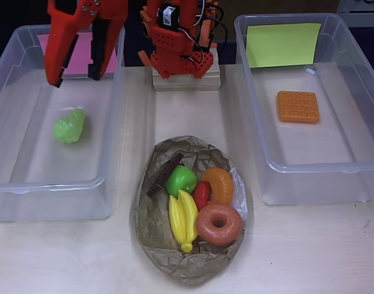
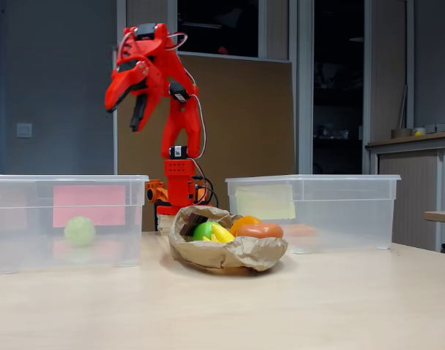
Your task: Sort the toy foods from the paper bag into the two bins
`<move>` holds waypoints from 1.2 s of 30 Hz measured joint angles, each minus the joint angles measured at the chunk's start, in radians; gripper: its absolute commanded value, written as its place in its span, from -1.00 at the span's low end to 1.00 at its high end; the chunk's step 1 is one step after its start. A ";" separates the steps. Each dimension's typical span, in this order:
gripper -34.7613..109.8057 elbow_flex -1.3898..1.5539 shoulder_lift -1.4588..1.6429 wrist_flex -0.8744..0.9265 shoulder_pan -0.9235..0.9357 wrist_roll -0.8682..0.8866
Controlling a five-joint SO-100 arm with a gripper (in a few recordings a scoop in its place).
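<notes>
I see two clear plastic bins: the pink-sheet bin under my red pincer, whose jaws stand spread and empty. The crumpled brown paper bag lies well off, while knobbly green grapes sit just below it.

I see a pale wooden desk under everything. A small wooden block sits on it at the back, between the containers. Behind the desk stands a brown board, with a grey wall and a light switch at left, and a cabinet at right.
</notes>
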 measured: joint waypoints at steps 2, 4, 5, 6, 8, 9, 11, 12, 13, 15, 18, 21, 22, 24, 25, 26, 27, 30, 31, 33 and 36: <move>-0.11 0.000 0.008 -0.002 -0.057 0.052; -0.10 0.006 0.008 -0.002 -0.120 0.132; -0.09 0.018 0.008 -0.003 -0.155 0.172; -0.09 0.038 0.008 -0.012 -0.189 0.224; -0.09 0.101 0.008 -0.034 -0.270 0.342; -0.09 0.135 0.008 -0.063 -0.311 0.405; -0.09 0.199 0.008 -0.124 -0.379 0.543; -0.09 0.233 0.003 -0.156 -0.413 0.606; -0.10 0.270 0.000 -0.192 -0.437 0.666; -0.10 0.307 -0.028 -0.250 -0.486 0.776; -0.13 0.360 -0.058 -0.331 -0.534 0.896; -0.14 0.449 -0.083 -0.445 -0.551 0.986; -0.14 0.476 -0.094 -0.474 -0.546 1.008; -0.14 0.528 -0.110 -0.546 -0.540 1.037; -0.14 0.555 -0.129 -0.595 -0.540 1.043; -0.14 0.580 -0.147 -0.632 -0.540 1.046; -0.14 0.586 -0.166 -0.669 -0.540 1.055; -0.15 0.594 -0.201 -0.732 -0.514 1.049; -0.15 0.594 -0.218 -0.742 -0.502 1.049; -0.15 0.594 -0.239 -0.772 -0.489 1.049; -0.16 0.594 -0.273 -0.801 -0.479 1.049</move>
